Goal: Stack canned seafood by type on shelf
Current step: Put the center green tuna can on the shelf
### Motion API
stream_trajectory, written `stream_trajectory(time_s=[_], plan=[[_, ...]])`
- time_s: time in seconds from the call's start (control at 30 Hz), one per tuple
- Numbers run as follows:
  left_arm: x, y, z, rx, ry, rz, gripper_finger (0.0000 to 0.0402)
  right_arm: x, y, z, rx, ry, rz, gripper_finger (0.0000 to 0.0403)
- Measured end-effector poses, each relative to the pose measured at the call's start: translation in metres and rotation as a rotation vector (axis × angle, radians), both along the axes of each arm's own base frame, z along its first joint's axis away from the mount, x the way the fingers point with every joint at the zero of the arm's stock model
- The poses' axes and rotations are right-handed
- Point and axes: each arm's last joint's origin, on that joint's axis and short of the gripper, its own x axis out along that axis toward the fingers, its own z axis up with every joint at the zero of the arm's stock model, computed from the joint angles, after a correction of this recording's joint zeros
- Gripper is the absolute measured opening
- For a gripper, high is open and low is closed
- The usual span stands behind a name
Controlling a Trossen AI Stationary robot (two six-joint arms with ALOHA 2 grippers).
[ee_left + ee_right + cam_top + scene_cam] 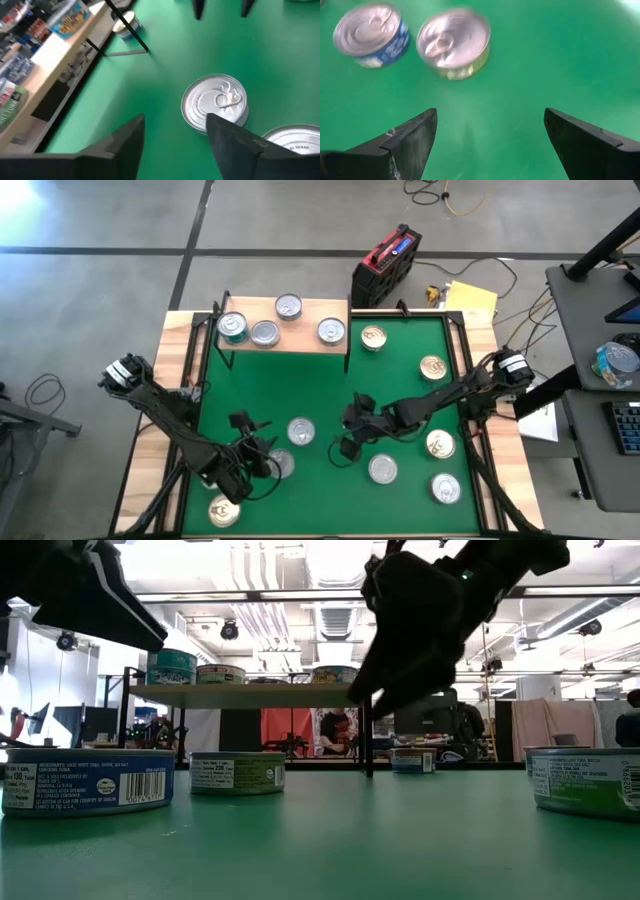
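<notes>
A green surface (400, 350) carries scattered tins. The shelf (305, 338), beyond both tools, holds four. Left tool (172, 142) spread, empty, one silver tin (215, 102) just ahead. Right tool (490, 145) spread wide, empty; its wrist view shows two tins (452, 40) ahead.

Overhead looks straight down, low camera level across green mat (320, 410), 2 wrist cameras perhaps close above it.

A green mat (400, 360) carries scattered tins (301, 431); the shelf (305, 340) holds four.
</notes>
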Motion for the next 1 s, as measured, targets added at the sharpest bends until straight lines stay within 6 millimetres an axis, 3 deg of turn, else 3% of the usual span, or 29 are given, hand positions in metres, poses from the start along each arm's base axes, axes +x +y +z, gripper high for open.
stream_trajectory(time_s=[0.27,0.33,0.67,1.0], plan=[[0.002,-0.003,-0.001,-0.058,0.000,-0.007,0.0031,0.007,-0.009,0.004,-0.090,-0.048,0.034,0.0339],[0.003,-0.004,-0.001,-0.071,-0.013,-0.008,0.0009,0.008,-0.011,0.006,-0.119,-0.060,0.060,0.0326],[0.014,-0.006,-0.017,-0.016,0.009,-0.007,0.0000,0.015,-0.012,0.011,-0.212,-0.152,0.148,0.0217],[0.027,0.006,-0.020,-0.016,0.137,-0.042,0.0000,0.010,-0.014,0.007,-0.276,-0.429,0.178,0.0112]])
